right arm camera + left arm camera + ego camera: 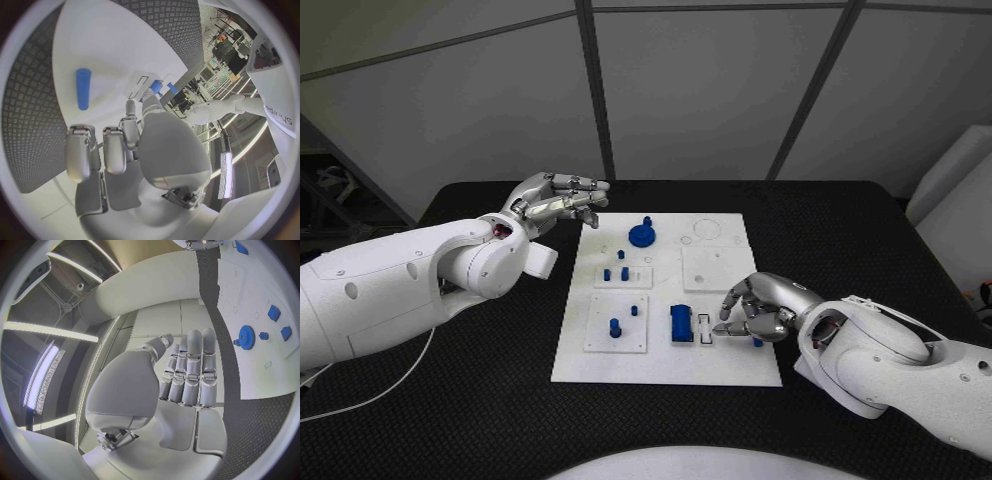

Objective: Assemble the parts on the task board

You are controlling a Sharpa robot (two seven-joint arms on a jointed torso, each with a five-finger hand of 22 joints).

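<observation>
- Grey wall panels [689, 90] stand behind a black table [473, 400] with a bumpy top, and the white task board [718, 360] lies flat in the middle of it.
- On the far part of the board sits a blue gear [643, 235] with a little stem sticking up. It looks already put in its place.
- Small blue pegs [623, 272] stand in a raised white square near the middle, and more blue pegs [616, 326] stand in another square nearer the robot.
- A taller blue block [681, 323] stands upright near the front of the board, just left of the right hand.
- The right hand [759, 308] hangs low over the near right part of the board with its fingers curled down. A bit of blue shows on the board beneath the base of its thumb, away from the fingertips.
- From the right wrist, a blue bar [82, 88] lies flat on the white board, apart from the fingers. It may be the next piece to pick up.
- The left hand [557, 205] is lifted above the far left corner of the board, holding nothing, with its fingers straight and close side by side. It seems to be waiting out of the way so the other hand has room to work.
- A thin white cable [365, 390] lies on the table at the near left.
</observation>
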